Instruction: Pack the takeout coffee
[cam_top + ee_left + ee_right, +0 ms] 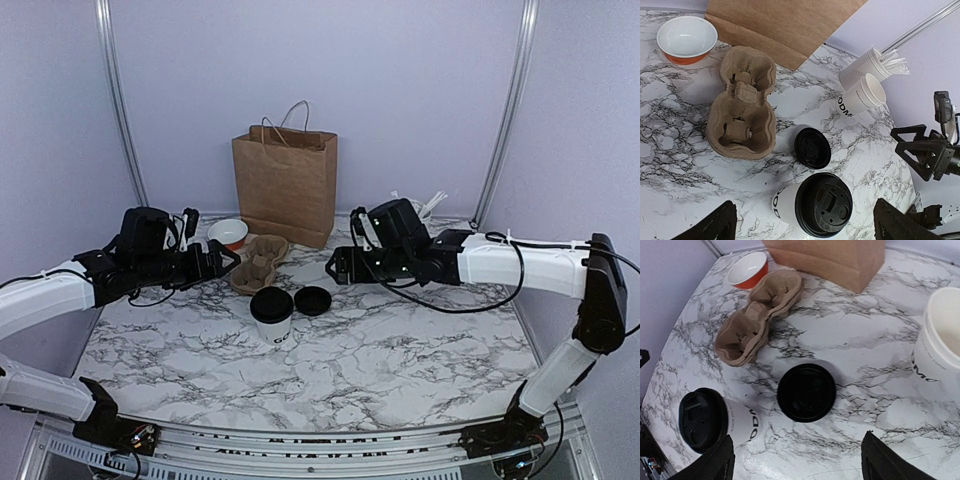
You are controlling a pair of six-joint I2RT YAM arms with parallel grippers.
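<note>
Now, coffee cup (273, 328): it stood upright on the table (400, 370), front and centre, with its black lid (271, 303) seated on top.
Step in hand: as I judged it, the capping looked done and the lift into the carrier (258, 265) was yours to make.
How to do it well: you needed to take the cup round its white wall below the lid rim, squeeze lightly so the paper didn't buckle, keep it upright, and lower it straight into one well.
Watch-out: the spare lid (313, 300) lay just beside the cup, towards the right arm; coming in from the left side would have avoided it.
Left claw (228, 262): wide open, holding nothing; in its wrist view the fingers (722, 225) flanked the cup without touching it.
Right claw (338, 265): also spread wide and empty, hovering over the spare lid, apart from everything.
Beyond: the paper bag (285, 185) stood upright behind the carrier.
</note>
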